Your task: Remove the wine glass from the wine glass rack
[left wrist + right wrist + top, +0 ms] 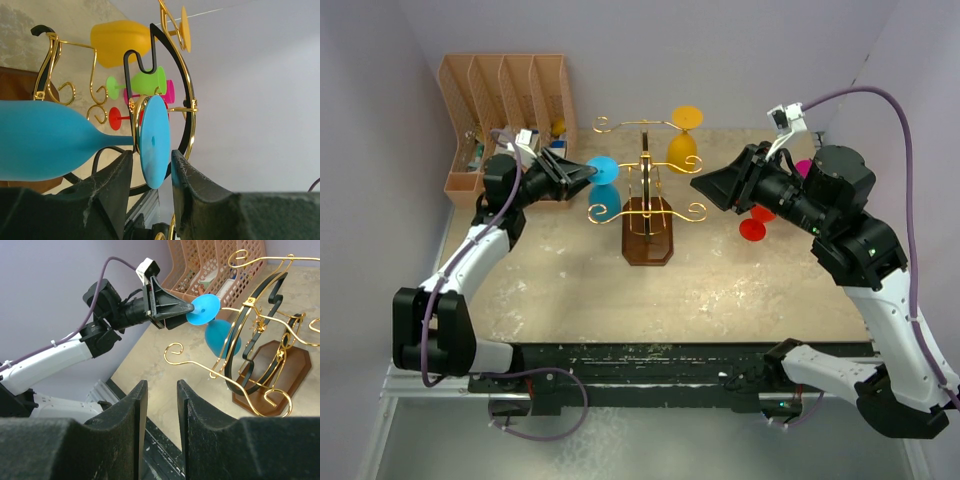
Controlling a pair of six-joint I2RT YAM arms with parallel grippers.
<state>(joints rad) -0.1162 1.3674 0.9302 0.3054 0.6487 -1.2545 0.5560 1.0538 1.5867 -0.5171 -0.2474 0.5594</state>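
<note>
The blue wine glass (603, 172) hangs upside down on the left side of the gold rack (648, 240). The left gripper (151, 159) straddles its foot; whether it pinches yet, I cannot tell. The right gripper (161, 388) hovers nearby, jaws parted and empty.

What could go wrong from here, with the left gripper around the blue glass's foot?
One: the left gripper straddles only the thin foot edge of the blue wine glass, so a pinch there may slip or let it swing. Two: pulling could tug the wine glass rack and shake the yellow glass hanging on it.
</note>
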